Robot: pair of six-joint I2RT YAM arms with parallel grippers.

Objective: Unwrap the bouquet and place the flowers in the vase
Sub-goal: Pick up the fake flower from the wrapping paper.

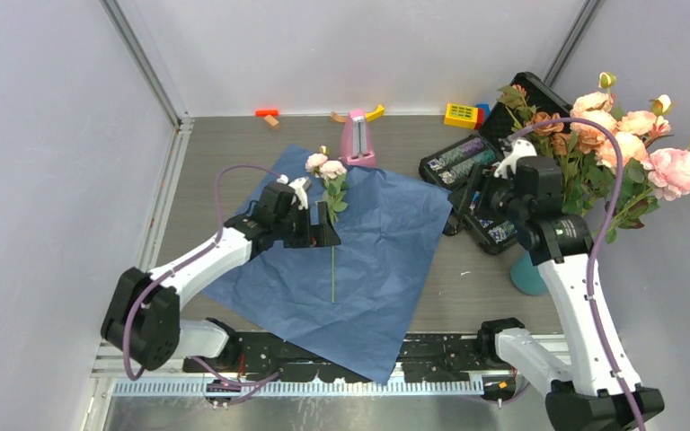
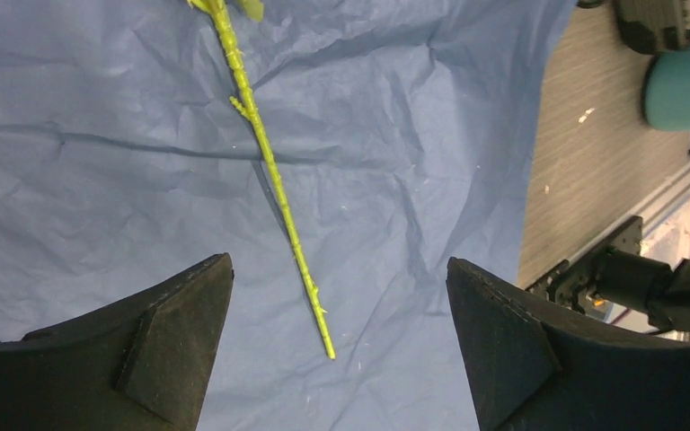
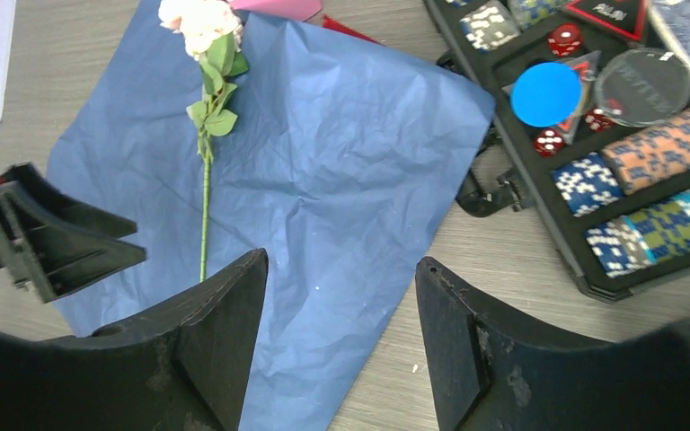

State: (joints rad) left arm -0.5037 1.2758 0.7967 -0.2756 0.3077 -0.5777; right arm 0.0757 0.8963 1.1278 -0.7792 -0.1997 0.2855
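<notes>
One pink rose on a thin green stem [image 1: 332, 269] lies on the crinkled blue paper sheet [image 1: 386, 233]; the other pink and peach roses [image 1: 629, 148] stand in the teal round vase [image 1: 528, 275]. Your left gripper [image 2: 339, 262] hangs over the stem, jaws wide apart and empty; your right gripper [image 3: 340, 260] is open too

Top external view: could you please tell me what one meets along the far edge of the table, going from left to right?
red and orange blocks → pink tapered object → yellow block → pink and peach roses
</notes>
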